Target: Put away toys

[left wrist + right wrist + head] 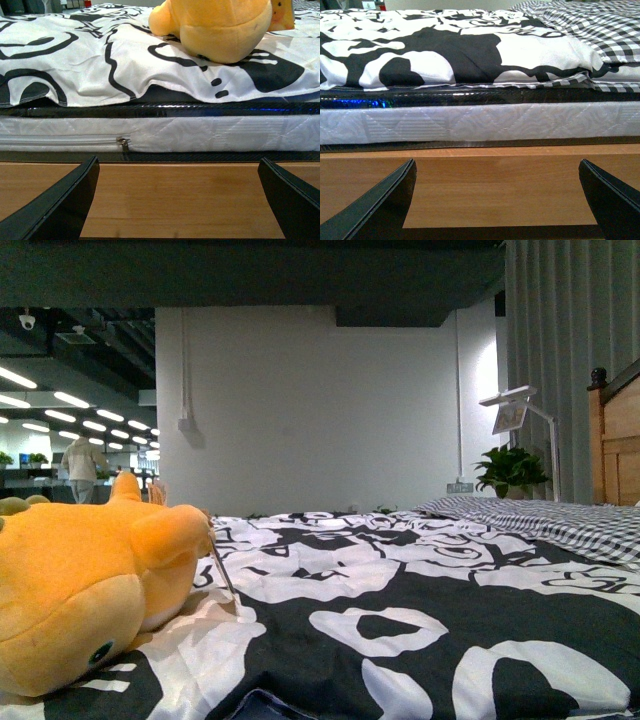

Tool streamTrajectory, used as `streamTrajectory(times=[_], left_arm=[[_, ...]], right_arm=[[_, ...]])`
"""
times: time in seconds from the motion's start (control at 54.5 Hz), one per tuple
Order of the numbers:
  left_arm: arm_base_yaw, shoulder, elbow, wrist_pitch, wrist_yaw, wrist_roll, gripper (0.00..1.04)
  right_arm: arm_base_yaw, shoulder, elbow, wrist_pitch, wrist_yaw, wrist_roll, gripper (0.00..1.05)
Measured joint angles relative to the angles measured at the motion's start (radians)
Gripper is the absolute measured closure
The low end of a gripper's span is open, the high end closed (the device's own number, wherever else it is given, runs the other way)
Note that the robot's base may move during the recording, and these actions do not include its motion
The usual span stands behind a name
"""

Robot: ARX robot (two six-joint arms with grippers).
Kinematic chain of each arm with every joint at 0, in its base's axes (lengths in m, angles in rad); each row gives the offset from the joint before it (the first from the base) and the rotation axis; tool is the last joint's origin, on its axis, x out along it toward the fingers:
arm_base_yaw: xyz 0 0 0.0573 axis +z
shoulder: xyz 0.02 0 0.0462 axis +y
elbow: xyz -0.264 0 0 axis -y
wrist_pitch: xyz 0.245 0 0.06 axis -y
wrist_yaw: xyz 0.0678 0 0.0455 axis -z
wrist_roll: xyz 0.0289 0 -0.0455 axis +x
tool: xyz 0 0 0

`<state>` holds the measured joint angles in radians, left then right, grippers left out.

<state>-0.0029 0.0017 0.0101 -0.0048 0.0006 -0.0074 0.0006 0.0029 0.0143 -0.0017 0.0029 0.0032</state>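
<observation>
Gaping wide and empty, left gripper (177, 167) facing wooden bed frame (175, 200), right gripper (496, 167) equally spread, gripping nothing, orange plush toy (85, 590) lying untouched on black-and-white quilt (400, 600) at eight o'clock in front view

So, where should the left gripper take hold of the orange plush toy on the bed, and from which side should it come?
Probably the rounded bulge of the plush toy nearest the mattress edge, coming in over that edge from the robot's side. That bulge faces the open left gripper, is soft, and is narrower than the whole body, so the jaws could close around it.
</observation>
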Motion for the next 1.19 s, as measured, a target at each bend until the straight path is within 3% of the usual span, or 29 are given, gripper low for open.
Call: streamTrajectory(times=[0.953, 1.082, 1.192], left_arm=[[0.0, -0.001, 0.0, -0.001, -0.003, 0.0, 0.06], [0.0, -0.001, 0.0, -0.001, -0.002, 0.0, 0.06], [0.0, -0.001, 0.0, -0.001, -0.002, 0.0, 0.06]], right_arm=[[-0.001, 0.0, 0.0, 0.0, -0.007, 0.0, 0.07], [0.105, 0.085, 0.009, -0.031, 0.349, 0.073, 0.07], [0.141, 0.156, 0.03, 0.027, 0.43, 0.092, 0.07]])
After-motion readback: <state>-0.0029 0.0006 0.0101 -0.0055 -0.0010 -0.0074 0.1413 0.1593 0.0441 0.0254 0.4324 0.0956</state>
